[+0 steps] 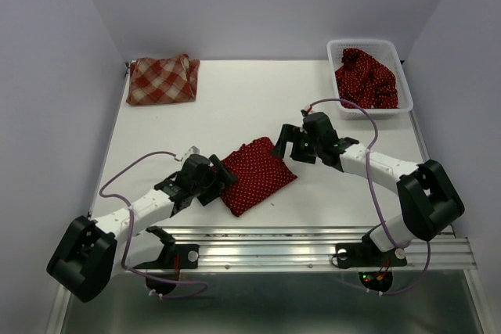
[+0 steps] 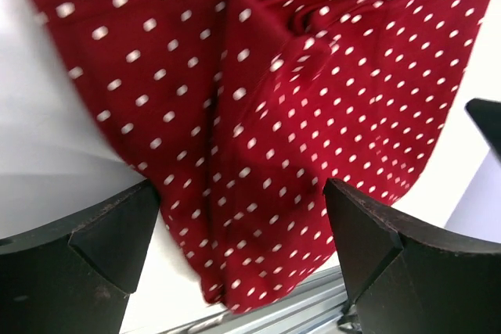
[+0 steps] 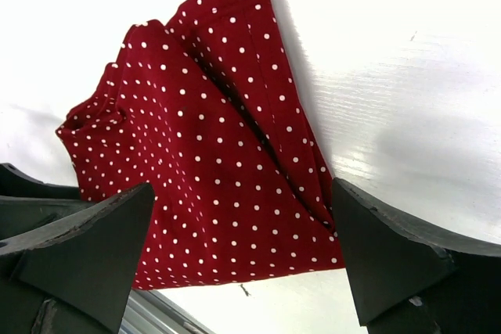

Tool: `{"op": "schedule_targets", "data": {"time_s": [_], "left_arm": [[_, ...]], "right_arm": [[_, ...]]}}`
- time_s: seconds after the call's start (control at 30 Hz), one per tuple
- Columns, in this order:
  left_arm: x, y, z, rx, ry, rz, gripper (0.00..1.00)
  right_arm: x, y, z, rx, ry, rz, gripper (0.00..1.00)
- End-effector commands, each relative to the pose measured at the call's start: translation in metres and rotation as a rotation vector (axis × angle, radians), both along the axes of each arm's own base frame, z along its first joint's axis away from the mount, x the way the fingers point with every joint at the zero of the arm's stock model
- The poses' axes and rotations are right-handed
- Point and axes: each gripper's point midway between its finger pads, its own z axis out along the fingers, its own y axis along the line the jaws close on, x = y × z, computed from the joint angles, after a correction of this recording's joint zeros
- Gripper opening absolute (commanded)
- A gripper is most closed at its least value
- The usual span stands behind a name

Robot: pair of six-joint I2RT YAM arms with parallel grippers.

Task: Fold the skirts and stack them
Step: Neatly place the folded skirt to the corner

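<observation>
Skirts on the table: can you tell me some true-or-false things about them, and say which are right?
1. The checked skirt lies at the far left corner of the table. True.
2. The white basket is empty. False: a crumpled dotted skirt lies in it.
3. The middle dotted skirt lies on the table between the two arms. True.
4. The left fingers are shut on the middle dotted skirt. False: they stand wide open, and so do the right fingers.
</observation>
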Motion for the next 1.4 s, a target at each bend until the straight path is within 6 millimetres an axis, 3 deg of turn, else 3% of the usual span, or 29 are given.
{"op": "schedule_targets", "data": {"time_s": [0.0, 0.1, 0.27, 0.43, 0.47, 0.53, 0.57, 0.63, 0.73, 0.77, 0.83, 0.87, 0.9, 0.93, 1.0, 1.17, 1.37], "left_arm": [[-0.003, 0.007, -0.026, 0.05, 0.071, 0.033, 0.99], [-0.002, 0.008, -0.035, 0.078, 0.104, 0.04, 0.9], [0.003, 0.007, -0.039, 0.1, 0.125, 0.039, 0.58], [0.02, 0.01, -0.031, 0.141, 0.07, 0.053, 0.36], [0.027, 0.008, -0.025, 0.14, 0.05, 0.05, 0.2], [0.034, 0.01, -0.021, 0.174, 0.032, 0.044, 0.04], [0.046, 0.006, -0.01, 0.191, -0.008, 0.015, 0.0], [0.051, 0.011, -0.01, 0.263, 0.006, -0.01, 0.0], [0.077, 0.021, 0.008, 0.412, -0.044, -0.033, 0.0], [0.093, 0.016, 0.026, 0.426, -0.091, -0.043, 0.0], [0.102, 0.023, 0.029, 0.537, -0.097, -0.099, 0.0], [0.121, 0.027, 0.048, 0.586, -0.145, -0.062, 0.0], [0.125, 0.035, 0.046, 0.658, -0.138, -0.089, 0.0], [0.141, 0.037, 0.064, 0.698, -0.181, -0.065, 0.0], [0.154, 0.042, 0.072, 0.78, -0.198, -0.092, 0.0], [0.198, 0.055, 0.121, 0.963, -0.315, -0.142, 0.0], [0.246, 0.085, 0.164, 1.124, -0.4, -0.167, 0.0]], "right_arm": [[0.012, 0.001, 0.028, 0.005, -0.082, -0.01, 1.0], [0.011, 0.0, 0.028, 0.003, -0.087, -0.006, 1.0], [0.013, -0.003, 0.036, -0.005, -0.113, -0.011, 1.0], [0.013, -0.006, 0.041, -0.013, -0.132, -0.018, 1.0], [0.013, -0.006, 0.041, -0.015, -0.132, -0.018, 1.0], [0.013, -0.007, 0.044, -0.015, -0.143, -0.018, 1.0], [0.013, -0.008, 0.044, -0.021, -0.145, -0.021, 1.0], [0.014, -0.01, 0.047, -0.03, -0.158, -0.021, 1.0], [0.015, -0.015, 0.05, -0.059, -0.173, -0.026, 1.0], [0.017, -0.018, 0.052, -0.074, -0.18, -0.036, 1.0], [0.017, -0.023, 0.052, -0.098, -0.193, -0.037, 1.0], [0.018, -0.026, 0.053, -0.115, -0.201, -0.046, 1.0], [0.018, -0.029, 0.053, -0.132, -0.209, -0.041, 1.0], [0.019, -0.035, 0.054, -0.162, -0.214, -0.061, 1.0], [0.021, -0.041, 0.056, -0.194, -0.232, -0.067, 1.0], [0.025, -0.052, 0.06, -0.253, -0.263, -0.088, 1.0], [0.031, -0.06, 0.059, -0.304, -0.271, -0.11, 1.0]]}}
